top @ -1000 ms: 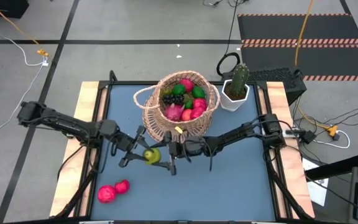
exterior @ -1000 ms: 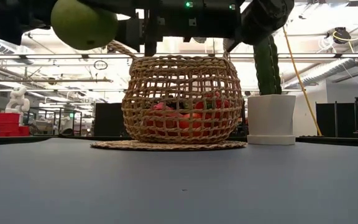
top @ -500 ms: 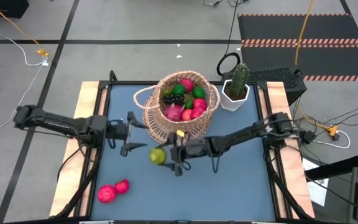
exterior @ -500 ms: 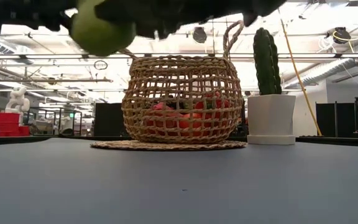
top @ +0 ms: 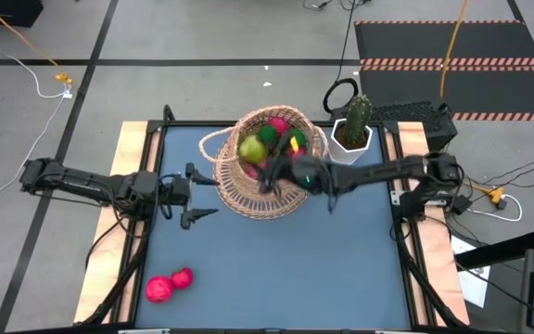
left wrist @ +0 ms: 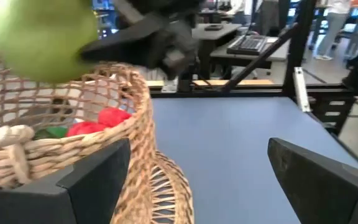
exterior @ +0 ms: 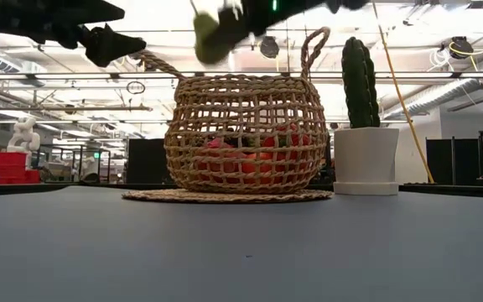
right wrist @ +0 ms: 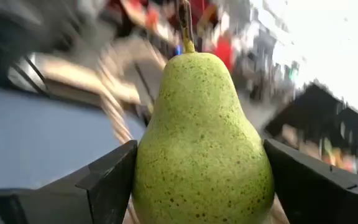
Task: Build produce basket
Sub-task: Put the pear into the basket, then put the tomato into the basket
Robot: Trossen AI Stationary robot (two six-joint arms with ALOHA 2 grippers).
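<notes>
Right tool [top: 260, 160] grips a green pear [top: 251, 148] between its fingers, above the basket [top: 269, 190] at the table's [top: 286, 269] 12 o'clock. Left tool [top: 196, 192] hangs open and empty at the basket's 9 o'clock. A cactus pot [top: 352, 139] stands at the basket's 3 o'clock; two red fruits [top: 168, 285] lie at the table's 7 o'clock, seen only from above. Low view shows red fruit [exterior: 267, 164] through the weave, with the pear [exterior: 212, 38] over the rim. Right wrist view shows the pear's [right wrist: 202, 149] speckled skin and stem.
</notes>
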